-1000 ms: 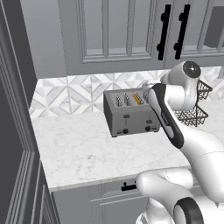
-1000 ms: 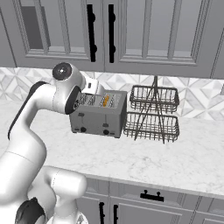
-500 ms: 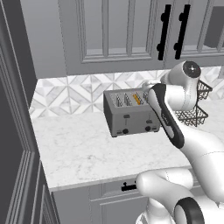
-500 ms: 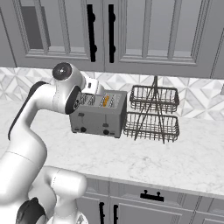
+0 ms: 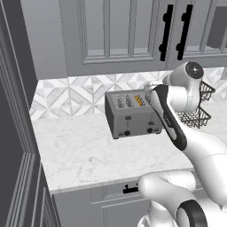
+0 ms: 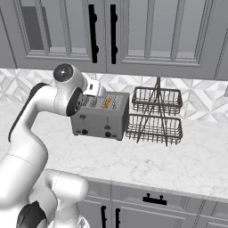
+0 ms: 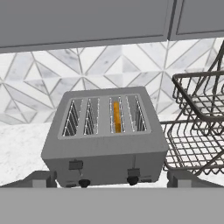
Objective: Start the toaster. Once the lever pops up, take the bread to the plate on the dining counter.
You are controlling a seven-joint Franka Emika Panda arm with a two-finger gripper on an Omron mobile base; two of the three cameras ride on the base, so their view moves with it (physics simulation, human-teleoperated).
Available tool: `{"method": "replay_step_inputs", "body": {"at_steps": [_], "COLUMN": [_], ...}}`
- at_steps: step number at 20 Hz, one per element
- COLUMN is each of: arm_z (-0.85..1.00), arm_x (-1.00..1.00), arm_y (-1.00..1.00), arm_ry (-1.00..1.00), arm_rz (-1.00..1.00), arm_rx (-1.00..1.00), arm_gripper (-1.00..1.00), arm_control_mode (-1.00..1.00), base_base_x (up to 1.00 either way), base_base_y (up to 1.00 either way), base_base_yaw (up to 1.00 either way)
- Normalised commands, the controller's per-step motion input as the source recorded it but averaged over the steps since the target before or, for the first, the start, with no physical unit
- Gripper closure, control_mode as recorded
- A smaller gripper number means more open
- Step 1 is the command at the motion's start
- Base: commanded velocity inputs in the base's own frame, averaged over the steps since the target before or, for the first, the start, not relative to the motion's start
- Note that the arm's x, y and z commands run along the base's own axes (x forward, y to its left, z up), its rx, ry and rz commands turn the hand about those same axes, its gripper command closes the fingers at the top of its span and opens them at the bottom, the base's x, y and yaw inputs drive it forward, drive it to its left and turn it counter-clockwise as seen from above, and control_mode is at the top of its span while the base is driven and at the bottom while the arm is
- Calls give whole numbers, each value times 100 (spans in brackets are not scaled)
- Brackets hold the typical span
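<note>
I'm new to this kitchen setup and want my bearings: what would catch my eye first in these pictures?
The grey toaster stands mid-counter against the patterned backsplash, with an orange-yellow slice of bread sunk in its third slot from the left, in the hand view. Just to its right stands a dark two-tier wire basket rack. The white arm bends over the toaster, and its gripper hangs open before the two black levers.
</note>
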Motion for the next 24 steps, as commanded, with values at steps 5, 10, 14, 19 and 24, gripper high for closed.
{"method": "replay_step_inputs", "body": {"at_steps": [5,10,14,19,24], "arm_z": [0,0,0,0,0], "arm_x": [0,0,0,0,0], "arm_y": [0,0,0,0,0], "arm_ry": [0,0,0,0,0], "arm_rz": [0,0,0,0,0], "arm_rx": [0,0,0,0,0], "arm_gripper": [-100,-100,-100,-100,-100], "arm_control_mode": [-100,-100,-100,-100,-100], "base_base_x": [0,0,0,0,0], "base_base_y": [0,0,0,0,0], "base_base_yaw": [0,0,0,0,0]}}
